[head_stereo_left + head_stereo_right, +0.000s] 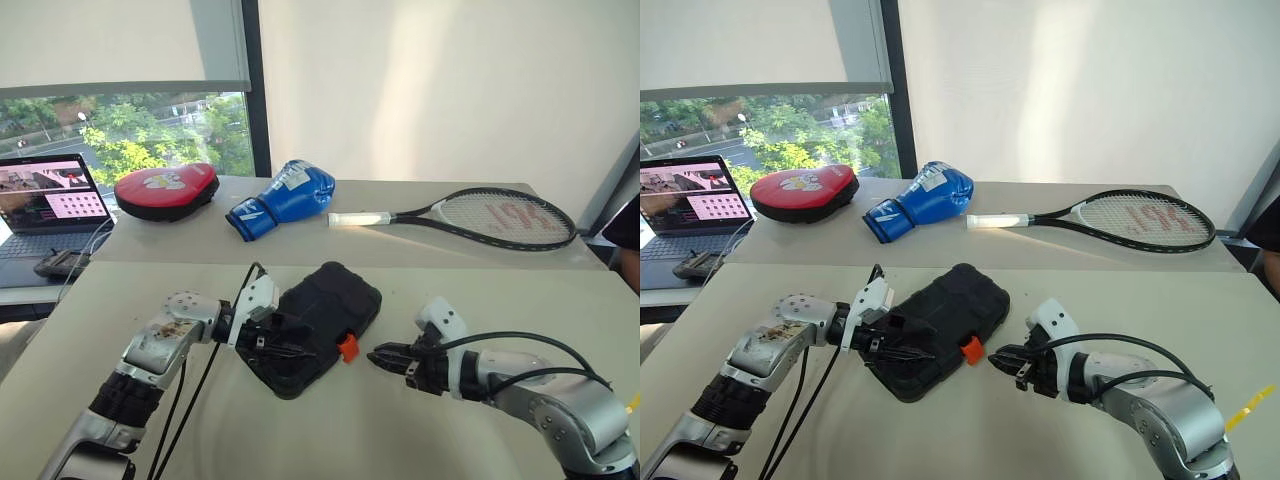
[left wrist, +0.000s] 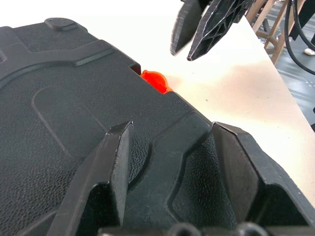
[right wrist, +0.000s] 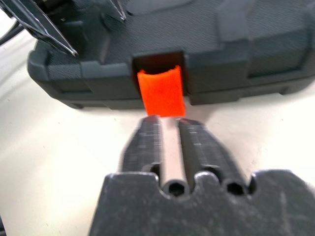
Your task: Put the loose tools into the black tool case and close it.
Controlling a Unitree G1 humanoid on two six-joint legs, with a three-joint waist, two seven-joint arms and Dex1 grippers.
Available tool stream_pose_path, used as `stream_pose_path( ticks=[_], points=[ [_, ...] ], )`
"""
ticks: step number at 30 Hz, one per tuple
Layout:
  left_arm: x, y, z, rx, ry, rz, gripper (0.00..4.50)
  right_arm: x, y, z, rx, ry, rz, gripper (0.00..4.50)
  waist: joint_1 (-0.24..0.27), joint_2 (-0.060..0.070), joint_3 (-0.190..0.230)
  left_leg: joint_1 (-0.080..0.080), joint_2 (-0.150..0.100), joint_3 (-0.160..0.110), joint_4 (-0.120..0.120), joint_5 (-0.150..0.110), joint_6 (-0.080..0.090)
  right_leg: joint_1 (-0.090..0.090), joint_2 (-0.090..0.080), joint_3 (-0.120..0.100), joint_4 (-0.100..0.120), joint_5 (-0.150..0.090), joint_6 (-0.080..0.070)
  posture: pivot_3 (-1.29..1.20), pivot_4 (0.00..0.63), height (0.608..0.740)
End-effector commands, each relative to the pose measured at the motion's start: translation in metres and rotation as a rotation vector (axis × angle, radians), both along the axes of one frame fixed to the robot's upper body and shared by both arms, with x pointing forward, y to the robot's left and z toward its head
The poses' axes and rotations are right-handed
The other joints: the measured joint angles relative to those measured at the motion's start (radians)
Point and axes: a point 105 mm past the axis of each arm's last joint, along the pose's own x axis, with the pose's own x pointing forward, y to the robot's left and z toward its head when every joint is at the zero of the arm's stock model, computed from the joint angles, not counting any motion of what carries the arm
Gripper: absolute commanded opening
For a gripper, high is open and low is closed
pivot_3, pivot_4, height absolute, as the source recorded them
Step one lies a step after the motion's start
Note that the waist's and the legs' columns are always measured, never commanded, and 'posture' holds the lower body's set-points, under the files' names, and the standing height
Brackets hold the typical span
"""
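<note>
Just beyond right end effector (image 3: 169, 129): orange latch (image 3: 161, 92), perhaps touching.

The near beige table (image 1: 420, 440) carries the closed black tool case (image 1: 325, 320), lying flat. Behind it, a second table (image 1: 400, 250) holds a red punch pad (image 1: 166, 190), a blue boxing glove (image 1: 285, 198) and a tennis racket (image 1: 480, 217); a laptop (image 1: 45, 205) sits on a surface at far left.

the black tool case (image 1: 325, 315) looks like matt, pebbled plastic, its orange latch (image 3: 161, 91) smooth plastic.
</note>
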Motion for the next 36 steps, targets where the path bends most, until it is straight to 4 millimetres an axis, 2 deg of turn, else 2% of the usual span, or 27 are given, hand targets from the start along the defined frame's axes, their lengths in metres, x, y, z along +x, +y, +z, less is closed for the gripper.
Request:
stream_pose_path(
  ticks=[1,4,8,9,12,14,16,17,20,23,28,31,36],
  points=[
    [-0.002,0.0,-0.009,0.034,0.033,-0.002,2.72,0.017,0.013,-0.009,-0.029,-0.009,-0.013,0.03,0.0,0.0,0.0,0.0,0.0,0.0,0.001,0.0,0.0,0.0,0.0,0.0,0.0,0.0,0.0,0.0,0.15,0.74],
    [-0.003,0.0,-0.009,0.033,0.034,-0.004,2.72,0.031,0.022,-0.023,-0.067,0.016,-0.029,0.03,-0.001,0.0,0.0,0.0,0.0,0.0,0.001,0.0,0.0,0.0,0.0,0.0,0.0,0.0,0.0,0.0,0.15,0.74],
    [-0.004,0.001,-0.007,0.022,0.018,0.0,2.72,0.026,0.023,-0.038,-0.113,0.034,0.008,0.03,-0.004,0.0,0.0,-0.001,0.0,0.001,0.001,0.0,0.0,-0.002,0.001,0.001,0.002,0.0,0.0,0.0,0.15,0.74],
    [-0.004,0.001,-0.006,0.013,0.007,0.005,2.72,0.023,0.022,-0.036,-0.112,0.01,0.019,0.03,-0.004,0.0,0.0,-0.001,0.0,0.001,0.001,0.0,0.0,-0.002,0.001,0.001,0.002,0.0,0.0,0.0,0.15,0.74],
    [0.001,0.0,0.005,-0.077,-0.063,0.081,2.72,0.007,0.018,-0.015,-0.064,-0.133,0.051,0.03,0.001,0.0,0.0,-0.001,0.0,0.001,0.001,-0.001,0.001,-0.002,0.0,0.001,0.001,-0.001,0.001,0.0,0.15,0.74],
    [0.001,0.003,0.014,-0.145,-0.036,0.134,2.72,-0.005,0.014,-0.002,-0.067,-0.243,0.074,0.03,0.003,0.0,0.0,-0.003,-0.001,0.001,0.001,-0.001,0.002,-0.003,-0.001,0.002,0.001,-0.002,0.002,0.0,0.15,0.74],
    [-0.002,0.011,0.029,-0.246,-0.015,0.199,3.23,-0.004,-0.002,0.019,0.047,-0.293,-0.067,0.59,0.003,0.0,0.0,-0.004,-0.001,0.001,0.002,-0.002,0.002,-0.003,-0.002,0.001,0.001,-0.002,0.002,0.0,0.15,0.74],
    [-0.003,0.015,0.034,-0.283,-0.009,0.232,3.41,-0.01,-0.008,0.022,0.064,-0.303,-0.076,0.77,0.001,0.0,0.0,-0.005,-0.001,0.001,0.002,-0.002,0.003,-0.003,-0.002,0.001,0.001,-0.002,0.003,0.0,0.15,0.74],
    [-0.011,0.033,0.036,-0.33,0.004,0.341,4.5,-0.025,-0.03,0.019,0.008,-0.328,-0.121,1.89,0.002,0.0,0.0,-0.004,0.0,0.0,0.002,-0.002,0.003,-0.003,-0.003,0.002,0.001,-0.002,0.003,0.0,0.15,0.74],
    [-0.02,0.058,0.032,-0.36,0.028,0.484,4.5,-0.037,-0.052,0.021,-0.01,-0.348,-0.178,2.81,0.001,0.0,0.0,-0.002,0.0,0.0,0.001,-0.002,0.002,-0.002,-0.004,0.002,0.001,-0.002,0.003,0.0,0.15,0.74],
    [-0.044,0.104,0.012,-0.344,0.097,0.703,4.5,-0.055,-0.087,0.021,-0.074,-0.346,-0.238,4.48,0.003,0.0,0.0,0.0,0.0,0.0,0.001,-0.002,0.002,0.0,-0.005,0.003,0.001,-0.003,0.003,0.0,0.15,0.74],
    [-0.063,0.121,-0.001,-0.273,0.091,0.778,4.5,-0.064,-0.103,0.024,-0.08,-0.33,-0.255,4.48,0.003,0.001,0.0,0.001,0.0,0.001,0.001,-0.002,0.002,0.0,-0.005,0.004,0.001,-0.005,0.004,0.0,0.15,0.74],
    [-0.083,0.126,-0.02,-0.173,0.111,0.801,4.5,-0.073,-0.108,0.02,-0.122,-0.316,-0.221,4.48,0.013,0.001,0.0,0.002,0.0,0.001,0.001,-0.002,0.002,0.001,-0.01,0.004,0.001,-0.009,-0.002,0.0,0.15,0.74]
  ],
)
